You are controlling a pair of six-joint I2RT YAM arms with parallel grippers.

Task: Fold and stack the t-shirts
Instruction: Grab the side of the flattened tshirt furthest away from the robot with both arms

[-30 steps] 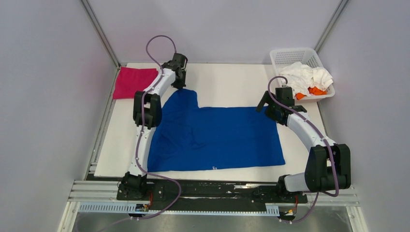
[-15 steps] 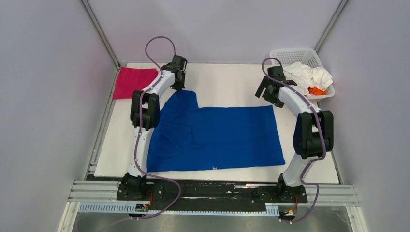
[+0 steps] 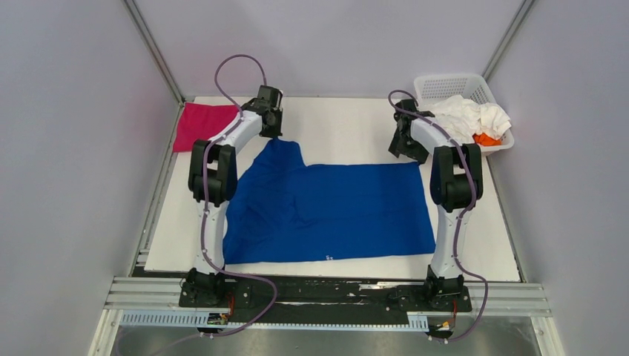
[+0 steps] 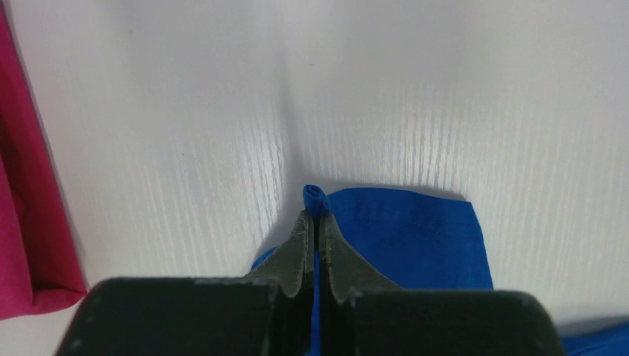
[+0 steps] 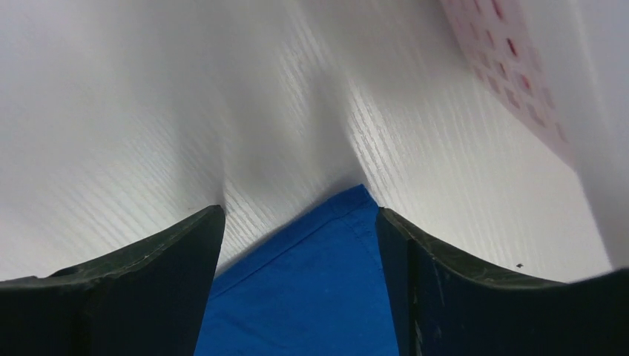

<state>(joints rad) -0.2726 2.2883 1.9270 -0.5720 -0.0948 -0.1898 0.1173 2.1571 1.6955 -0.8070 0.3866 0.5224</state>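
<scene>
A royal blue t-shirt [image 3: 326, 208] lies spread flat on the white table. My left gripper [image 3: 276, 137] is at the shirt's far left corner, shut on a pinch of blue cloth [image 4: 317, 199] that curls up past the fingertips [image 4: 304, 230]. My right gripper [image 3: 406, 152] hangs over the shirt's far right corner [image 5: 348, 204], open, with one finger [image 5: 178, 245] on each side of the hem and nothing gripped. A folded magenta-pink t-shirt [image 3: 204, 126] rests at the far left, and its edge [image 4: 22, 222] shows in the left wrist view.
A white lattice basket [image 3: 445, 81] stands at the far right corner, holding crumpled white t-shirts [image 3: 471, 115] and an orange one [image 3: 486, 139]. Its wall [image 5: 512, 67] shows just right of my right gripper. Frame posts rise at both back corners.
My right arm has shifted and come lower at the shirt's far right corner, its jaws narrowing a little. The left gripper has stayed shut on the blue cloth and lifted it slightly.
</scene>
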